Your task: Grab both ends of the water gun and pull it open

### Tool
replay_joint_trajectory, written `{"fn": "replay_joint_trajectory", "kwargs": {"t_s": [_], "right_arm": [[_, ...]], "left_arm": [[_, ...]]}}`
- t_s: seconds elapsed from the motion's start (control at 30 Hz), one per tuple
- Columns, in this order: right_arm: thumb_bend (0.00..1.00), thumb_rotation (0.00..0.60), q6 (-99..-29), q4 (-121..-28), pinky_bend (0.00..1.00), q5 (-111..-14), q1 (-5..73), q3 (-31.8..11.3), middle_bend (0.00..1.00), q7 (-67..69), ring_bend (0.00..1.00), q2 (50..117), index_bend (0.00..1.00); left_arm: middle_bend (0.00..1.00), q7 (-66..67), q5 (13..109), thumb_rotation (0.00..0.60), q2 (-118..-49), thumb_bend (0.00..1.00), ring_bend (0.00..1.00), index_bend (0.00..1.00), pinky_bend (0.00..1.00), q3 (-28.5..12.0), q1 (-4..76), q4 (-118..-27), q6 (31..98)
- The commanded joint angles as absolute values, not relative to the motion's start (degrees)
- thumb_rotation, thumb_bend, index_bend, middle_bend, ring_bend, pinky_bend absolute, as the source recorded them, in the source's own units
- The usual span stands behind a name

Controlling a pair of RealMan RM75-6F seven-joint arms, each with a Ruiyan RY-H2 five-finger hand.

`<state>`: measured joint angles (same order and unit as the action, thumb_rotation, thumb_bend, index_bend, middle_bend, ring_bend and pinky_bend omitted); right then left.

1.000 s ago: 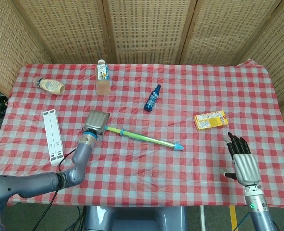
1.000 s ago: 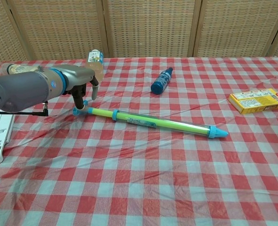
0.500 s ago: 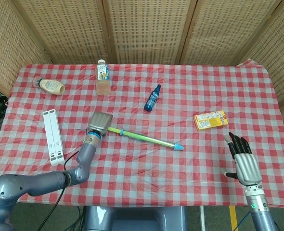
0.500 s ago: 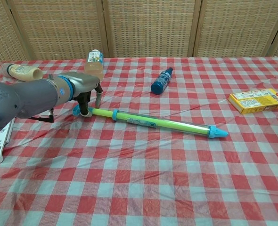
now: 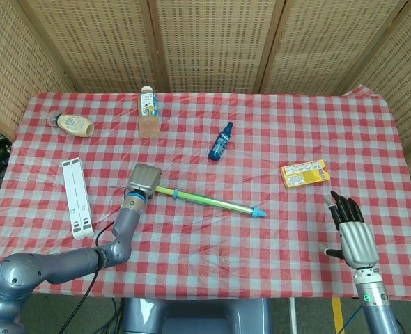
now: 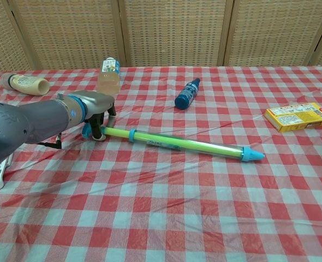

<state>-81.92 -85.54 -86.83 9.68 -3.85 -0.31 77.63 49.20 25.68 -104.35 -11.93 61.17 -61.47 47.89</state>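
The right hand (image 5: 350, 233) hovers at the near right edge of the checked surface (image 5: 275, 229), fingers spread and pointing forward, holding nothing, well apart from everything else; the chest view does not show it. Further in, the left hand (image 6: 95, 112) reaches from the near left, palm down, its fingers (image 6: 99, 131) curled over the blue rear end of the water gun (image 6: 177, 144). Whether those fingers actually clamp the handle or only rest on it cannot be told from either view. The water gun lies flat across the middle of the surface, its green-yellow barrel running from the left hand toward the right, the light blue nozzle tip (image 6: 251, 155) pointing at the right side, with open cloth between it and the right hand. To the left of the left arm a white power strip (image 5: 75, 197) lies lengthwise, a black cable (image 6: 51, 144) trailing near it. On the right, beyond the right hand, sits a yellow box (image 5: 305, 173). Past the barrel a dark blue spray bottle (image 5: 221, 142) lies on its side. Farther back a clear drink bottle (image 5: 148, 111) lies on its side, and at the far left a beige sauce bottle (image 5: 73, 124) lies on its side. Woven screens (image 5: 212, 42) close the scene behind.
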Motion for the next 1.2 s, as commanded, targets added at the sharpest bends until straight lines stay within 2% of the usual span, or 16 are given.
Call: {"fn": "replay_joint_trajectory", "kwargs": {"t_s": [0.03,0.3,0.47,0.67,0.8,1.03,1.13,1.2], "right_arm": [[0.15,0.6,-81.9,-85.6,0.0,-86.9,9.6,-3.8,0.0,-0.3,0.0,77.6,0.0],[0.15,0.6,-82.6,-86.4,0.0,-87.6,9.5,-3.6,0.0,-0.3,0.0,77.4,0.0],[0.15,0.6,-82.8,-87.3,0.0,-87.8,9.9,-4.0,0.0,-1.1,0.0,77.8,0.01],[0.15,0.6,-82.0,-94.3,0.04,-87.3,12.2,-6.8,0.02,-8.6,0.0,77.6,0.14],[0.15,0.6,-79.4,-98.7,0.07,-84.9,14.4,-8.6,0.07,-15.4,0.05,77.7,0.15],[0.15,0.6,-75.5,-104.1,0.12,-79.4,17.9,-11.4,0.1,-26.2,0.11,78.5,0.15],[0.15,0.6,-74.7,-105.5,0.18,-76.8,19.4,-12.6,0.15,-30.3,0.18,79.0,0.17],[0.15,0.6,-74.4,-106.1,0.22,-75.3,20.4,-13.5,0.22,-32.8,0.27,79.4,0.18]], "left_arm": [[0.92,48.1,27.0,0.6,-103.4,0.47,0.83,0.75,0.72,-12.7,60.9,-63.5,49.8],[0.92,47.7,26.3,0.6,-97.3,0.54,0.83,0.82,0.72,-15.2,59.9,-74.9,55.3],[0.92,49.4,23.8,0.6,-93.1,0.57,0.83,0.83,0.72,-16.4,59.7,-81.9,59.1],[0.92,54.7,17.6,0.6,-87.2,0.57,0.83,0.83,0.72,-17.2,60.8,-89.2,62.9],[0.92,57.7,11.8,0.6,-84.5,0.57,0.83,0.83,0.72,-18.2,61.9,-92.3,64.6],[0.92,61.1,6.3,0.6,-81.4,0.57,0.83,0.83,0.72,-18.3,63.3,-95.7,67.0],[0.92,61.8,4.8,0.6,-80.5,0.57,0.83,0.83,0.72,-18.1,63.6,-96.9,68.1],[0.92,62.3,4.0,0.6,-80.1,0.57,0.83,0.83,0.72,-17.9,63.8,-97.6,68.8]]}}
